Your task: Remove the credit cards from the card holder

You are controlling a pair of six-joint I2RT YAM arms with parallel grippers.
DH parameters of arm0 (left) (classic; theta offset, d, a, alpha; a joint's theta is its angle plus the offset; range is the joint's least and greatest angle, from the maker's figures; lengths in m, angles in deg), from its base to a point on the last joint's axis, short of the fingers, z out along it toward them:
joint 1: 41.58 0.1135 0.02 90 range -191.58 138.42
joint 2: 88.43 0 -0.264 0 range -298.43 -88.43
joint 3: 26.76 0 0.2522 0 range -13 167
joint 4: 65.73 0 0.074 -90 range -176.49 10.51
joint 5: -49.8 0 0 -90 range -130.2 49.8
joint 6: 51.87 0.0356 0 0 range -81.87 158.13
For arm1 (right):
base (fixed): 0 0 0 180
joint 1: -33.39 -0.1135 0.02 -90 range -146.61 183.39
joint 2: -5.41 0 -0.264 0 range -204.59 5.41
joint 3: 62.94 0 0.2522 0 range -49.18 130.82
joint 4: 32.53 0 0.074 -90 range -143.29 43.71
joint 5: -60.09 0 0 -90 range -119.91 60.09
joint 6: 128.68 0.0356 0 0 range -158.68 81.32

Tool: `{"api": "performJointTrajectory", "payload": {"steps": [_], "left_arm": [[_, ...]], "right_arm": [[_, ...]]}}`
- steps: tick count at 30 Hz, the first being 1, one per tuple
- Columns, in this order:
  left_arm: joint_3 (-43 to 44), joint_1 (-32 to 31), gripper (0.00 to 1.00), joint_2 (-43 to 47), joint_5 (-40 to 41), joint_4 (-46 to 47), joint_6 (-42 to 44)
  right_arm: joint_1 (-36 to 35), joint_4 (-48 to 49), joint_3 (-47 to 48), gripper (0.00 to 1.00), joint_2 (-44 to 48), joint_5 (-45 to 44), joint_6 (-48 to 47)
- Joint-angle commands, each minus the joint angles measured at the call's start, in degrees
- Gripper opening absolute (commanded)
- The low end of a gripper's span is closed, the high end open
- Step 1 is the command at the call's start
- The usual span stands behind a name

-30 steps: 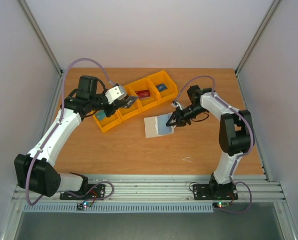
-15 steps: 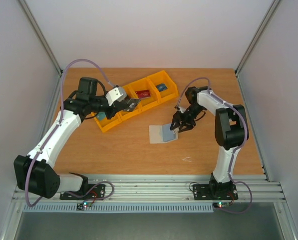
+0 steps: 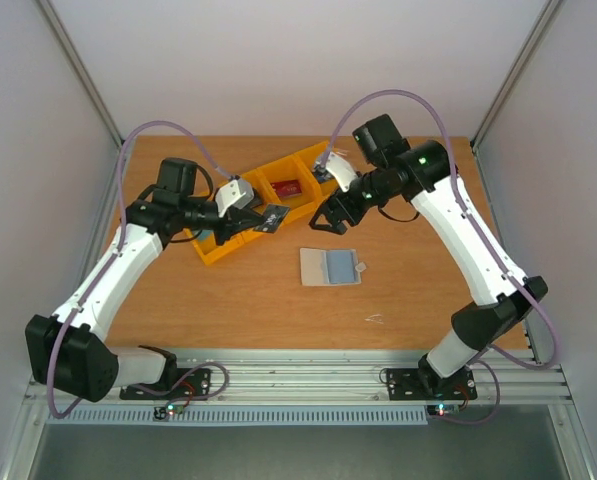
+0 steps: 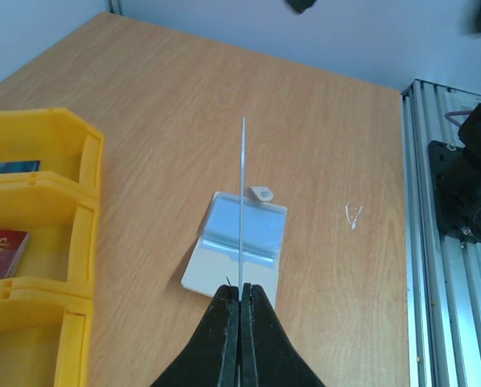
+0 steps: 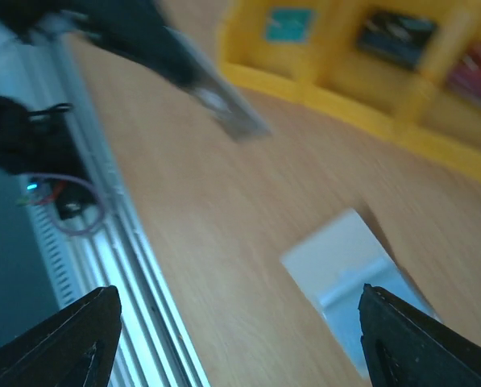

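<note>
The brown wooden table fills the middle. My row of yellow plastic bins sits upper left, with a small red card in one. The flat pale blue-grey card holder lies in the centre. My left gripper pinches a thin dark card. My right gripper is spread wide.

Near the middle of the worktop: card holder, lying flat, pale blue-grey face up, whiter along one side, small tab at its 3 o'clock edge, touched by nothing. At 10 o'clock from it, off the wood: grey card, nipped by one edge in the left jaws, edge-on to the left wrist camera. At 11 o'clock, flat in the yellow bins: red card, blue card one compartment over, teal card and a blurred dark card further along.
</note>
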Motion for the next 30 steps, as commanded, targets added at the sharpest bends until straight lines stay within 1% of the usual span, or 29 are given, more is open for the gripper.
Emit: {"api": "performJointTrajectory", "payload": {"steps": [1, 5, 7, 9, 11, 12, 16, 20, 22, 25, 27, 28, 29, 30], "left_arm": [[-0.45, -0.52, 0.00, 1.50, -3.81, 1.35, -0.67], [-0.86, -0.79, 0.00, 1.98, -5.12, 1.28, -0.76], [-1.14, -0.95, 0.00, 2.23, -5.60, 0.99, -0.47], [-1.32, -1.10, 0.00, 2.41, -6.10, 0.86, -0.09], [-1.35, -1.21, 0.00, 2.50, -6.63, 0.87, 0.10], [-1.36, -1.30, 0.00, 2.46, -6.90, 0.82, 0.07], [-1.54, -1.57, 0.00, 2.67, -7.07, 0.76, 0.16], [-1.68, -1.68, 0.00, 2.92, -7.02, 0.89, 0.20], [-1.72, -1.80, 0.00, 3.06, -7.01, 1.05, 0.08], [-2.14, -1.85, 0.00, 3.31, -6.48, 2.33, -0.88], [-2.59, -1.85, 0.00, 3.50, -5.90, 3.99, -2.52], [-2.93, -1.85, 0.02, 3.65, -5.27, 5.25, -3.05], [-3.37, -1.80, 0.15, 3.87, -4.37, 6.99, -4.50], [-4.20, -1.85, 0.31, 4.12, -2.65, 9.55, -5.57]], "right_arm": [[-4.45, 0.39, 4.04, 0.81, -2.03, 10.77, -8.56], [-6.97, 0.98, 5.51, 0.80, -4.85, 8.21, -9.40], [-7.16, 0.33, 7.24, 0.79, -6.42, 8.53, -9.61], [-7.12, 0.40, 8.82, 0.76, -7.61, 10.42, -9.69], [-7.21, -0.28, 10.87, 0.70, -9.23, 12.22, -9.75], [-7.14, -0.81, 11.86, 0.67, -10.33, 12.74, -9.71], [-7.17, -0.99, 13.05, 0.39, -11.53, 15.49, -9.50], [-7.18, -1.90, 12.92, 0.17, -12.19, 16.10, -9.08], [-7.14, -2.76, 12.83, 0.12, -12.34, 15.25, -9.31], [-7.12, -2.88, 12.33, 0.02, -11.75, 14.57, -9.19], [-7.04, -2.25, 11.83, 0.01, -11.34, 13.52, -8.27], [-6.81, -1.91, 11.78, 0.01, -11.38, 13.02, -7.42], [-6.35, -1.71, 11.91, 0.01, -11.50, 12.92, -5.90], [-5.68, -1.25, 12.06, 0.01, -11.66, 13.09, -4.07]]}}
